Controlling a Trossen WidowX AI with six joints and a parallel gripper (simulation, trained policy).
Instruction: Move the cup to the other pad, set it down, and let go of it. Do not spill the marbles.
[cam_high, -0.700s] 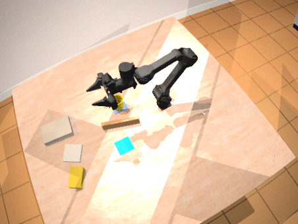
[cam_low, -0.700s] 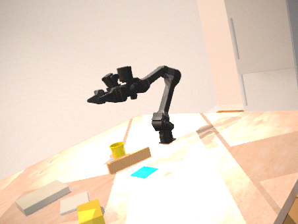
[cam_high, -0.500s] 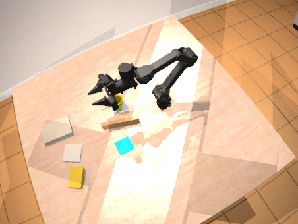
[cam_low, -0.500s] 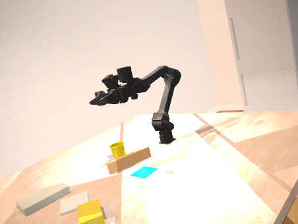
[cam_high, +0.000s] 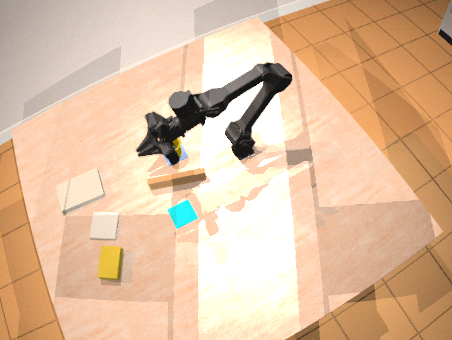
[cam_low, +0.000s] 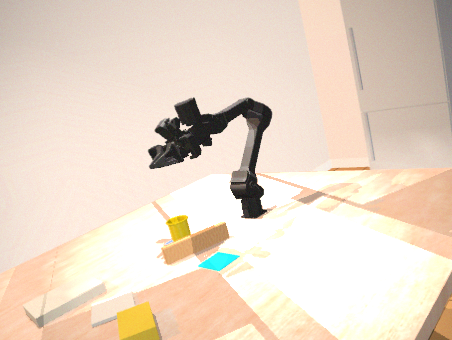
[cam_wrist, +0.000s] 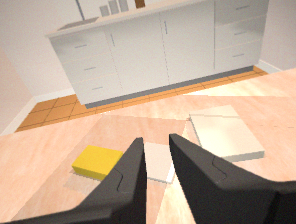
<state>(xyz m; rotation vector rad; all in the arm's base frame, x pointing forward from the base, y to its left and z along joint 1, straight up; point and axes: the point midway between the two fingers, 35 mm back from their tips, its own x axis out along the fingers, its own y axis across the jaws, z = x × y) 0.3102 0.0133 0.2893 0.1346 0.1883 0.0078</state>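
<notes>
Yellow and upright, the cup (cam_high: 177, 145) (cam_low: 179, 228) stands on the blue pad (cam_high: 180, 158) (cam_low: 168, 243), partly hidden from above by the gripper (cam_high: 140, 151) (cam_low: 152, 164) (cam_wrist: 156, 138). Its fingers are drawn nearly together, with nothing between them, and hang well above the table (cam_high: 250, 290) (cam_low: 310, 285) (cam_wrist: 45, 145), apart from the cup. Any marbles inside cannot be made out. A wooden bar (cam_high: 176, 179) (cam_low: 196, 243) lies between the blue pad and the cyan pad (cam_high: 183, 214) (cam_low: 219, 261), which bears nothing. Well apart from the cup are a cream slab (cam_high: 81, 190) (cam_low: 65, 302) (cam_wrist: 226, 135), a thin white tile (cam_high: 104, 226) (cam_low: 113, 309) (cam_wrist: 159, 162) and, near the tile, a yellow block (cam_high: 110, 262) (cam_low: 137, 321) (cam_wrist: 97, 161).
</notes>
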